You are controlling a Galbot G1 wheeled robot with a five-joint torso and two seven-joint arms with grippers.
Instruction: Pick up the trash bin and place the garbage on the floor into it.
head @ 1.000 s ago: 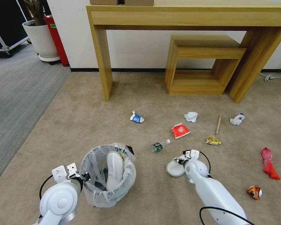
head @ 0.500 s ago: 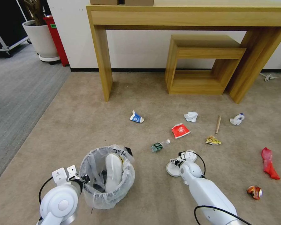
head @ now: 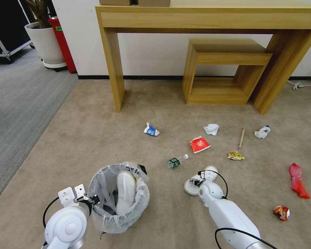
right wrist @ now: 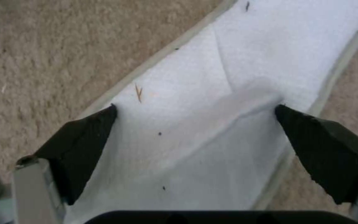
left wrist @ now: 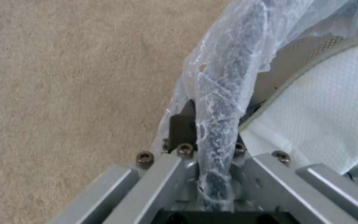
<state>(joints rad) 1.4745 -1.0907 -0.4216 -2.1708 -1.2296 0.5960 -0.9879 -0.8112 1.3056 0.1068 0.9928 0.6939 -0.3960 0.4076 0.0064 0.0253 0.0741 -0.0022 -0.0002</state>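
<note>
The small round dark trash bin [head: 118, 197] with its see-through bag sits on the carpet, its rim pinched tight by the left gripper [head: 93, 199]. The right gripper [head: 196, 182], spread wide, hovers over the second white slipper [right wrist: 237, 93] (one's binned). It must close next.

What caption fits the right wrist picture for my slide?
Open right gripper straddling the flat white cloth slipper on the beige carpet floor.

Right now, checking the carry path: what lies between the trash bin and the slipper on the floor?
Bare carpet between trash bin and slipper, per the head view.
</note>
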